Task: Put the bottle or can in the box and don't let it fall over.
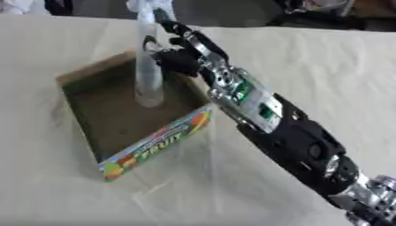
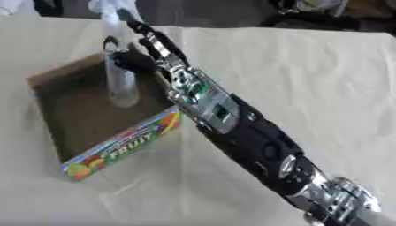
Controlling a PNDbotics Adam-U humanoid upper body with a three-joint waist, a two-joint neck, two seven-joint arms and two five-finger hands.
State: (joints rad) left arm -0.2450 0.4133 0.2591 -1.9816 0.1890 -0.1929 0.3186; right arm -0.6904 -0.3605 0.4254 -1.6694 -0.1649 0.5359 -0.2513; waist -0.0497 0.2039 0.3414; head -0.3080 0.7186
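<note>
A clear plastic bottle [image 1: 147,66] stands upright inside the open cardboard box [image 1: 97,141], its base on the box floor near the far right corner. The box has a colourful fruit print on its front wall. My right hand [image 1: 179,53] reaches in from the lower right along a long black and silver arm. Its fingers and thumb are spread open beside the bottle's upper part, just above the box rim. My left hand shows in neither view.
The box sits on a table covered with a cream cloth [image 1: 309,66], which spreads out on all sides of it. Dark shapes lie beyond the table's far edge [image 1: 232,13].
</note>
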